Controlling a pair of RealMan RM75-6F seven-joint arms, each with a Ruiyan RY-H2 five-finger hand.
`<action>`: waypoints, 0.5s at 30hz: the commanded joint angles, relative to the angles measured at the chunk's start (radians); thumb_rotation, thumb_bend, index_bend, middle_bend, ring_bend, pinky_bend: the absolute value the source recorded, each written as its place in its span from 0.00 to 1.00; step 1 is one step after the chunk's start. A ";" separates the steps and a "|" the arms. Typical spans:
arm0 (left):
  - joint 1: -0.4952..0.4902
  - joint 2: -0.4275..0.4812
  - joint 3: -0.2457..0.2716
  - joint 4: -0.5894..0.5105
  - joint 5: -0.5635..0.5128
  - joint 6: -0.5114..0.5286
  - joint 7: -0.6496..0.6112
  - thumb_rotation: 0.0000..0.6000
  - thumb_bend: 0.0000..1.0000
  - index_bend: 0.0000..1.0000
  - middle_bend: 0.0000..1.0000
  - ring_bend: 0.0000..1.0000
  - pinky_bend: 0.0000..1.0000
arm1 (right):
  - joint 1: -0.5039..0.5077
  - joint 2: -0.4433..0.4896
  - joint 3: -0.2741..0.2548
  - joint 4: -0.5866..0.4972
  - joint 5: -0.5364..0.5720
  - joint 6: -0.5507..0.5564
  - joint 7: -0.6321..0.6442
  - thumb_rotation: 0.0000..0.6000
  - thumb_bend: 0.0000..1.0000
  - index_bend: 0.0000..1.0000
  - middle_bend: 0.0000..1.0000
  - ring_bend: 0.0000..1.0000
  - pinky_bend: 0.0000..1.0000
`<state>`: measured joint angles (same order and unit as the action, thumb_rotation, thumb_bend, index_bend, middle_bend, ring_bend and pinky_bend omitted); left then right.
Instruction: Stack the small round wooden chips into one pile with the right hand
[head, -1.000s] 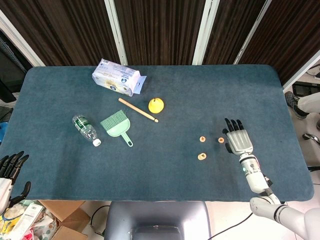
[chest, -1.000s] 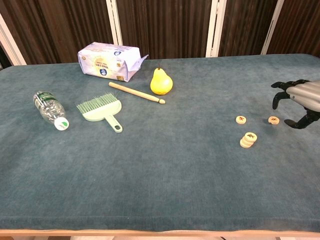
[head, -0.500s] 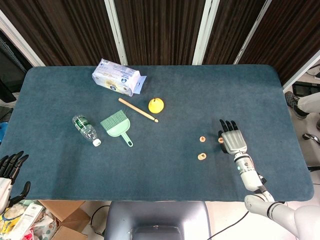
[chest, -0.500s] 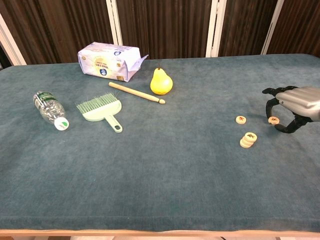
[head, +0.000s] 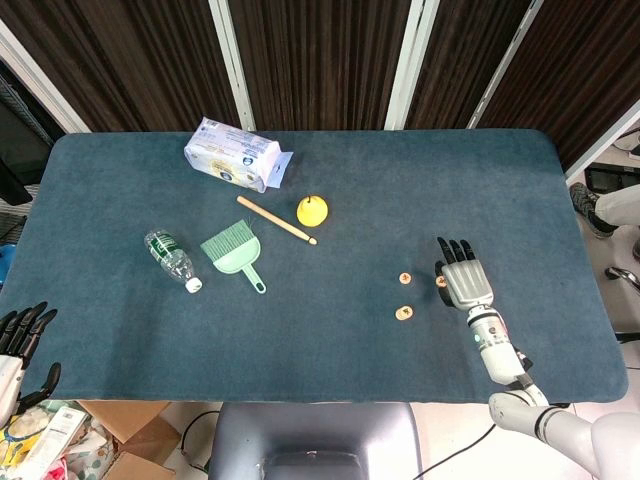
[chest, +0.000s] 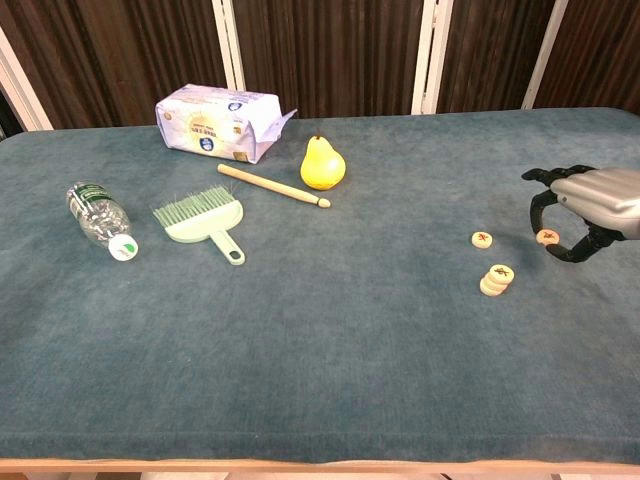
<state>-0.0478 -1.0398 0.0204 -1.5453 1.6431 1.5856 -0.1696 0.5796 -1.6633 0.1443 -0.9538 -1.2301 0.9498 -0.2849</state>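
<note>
Even bright overhead light, soft faint shadows, no glare; both views sharp, backdrop dark.

A: How many chips?
B: Five: one lone chip (chest: 482, 239), three stacked in a pile (chest: 496, 279) at its five o'clock, one chip (chest: 546, 237) at its three o'clock.
A: The rest?
B: One bottle (chest: 99, 218), brush (chest: 200, 221), stick (chest: 273, 186), pear (chest: 322, 164), packet (chest: 217, 123). Two hands: right (chest: 580, 205), left (head: 18, 345).
</note>
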 joint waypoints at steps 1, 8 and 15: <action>0.001 0.000 0.000 -0.001 0.000 0.000 0.001 1.00 0.50 0.00 0.00 0.00 0.00 | -0.013 0.030 -0.008 -0.074 -0.041 0.052 0.015 1.00 0.52 0.65 0.05 0.00 0.00; -0.002 -0.001 -0.001 -0.002 -0.002 -0.004 0.004 1.00 0.50 0.00 0.00 0.00 0.00 | -0.030 0.090 -0.040 -0.260 -0.138 0.144 0.009 1.00 0.52 0.65 0.05 0.00 0.00; -0.001 0.003 -0.001 -0.003 -0.005 -0.005 -0.002 1.00 0.50 0.00 0.00 0.00 0.00 | -0.042 0.121 -0.088 -0.367 -0.191 0.160 -0.047 1.00 0.52 0.65 0.05 0.00 0.00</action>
<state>-0.0493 -1.0365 0.0193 -1.5480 1.6381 1.5807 -0.1714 0.5425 -1.5518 0.0690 -1.3051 -1.4111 1.1063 -0.3174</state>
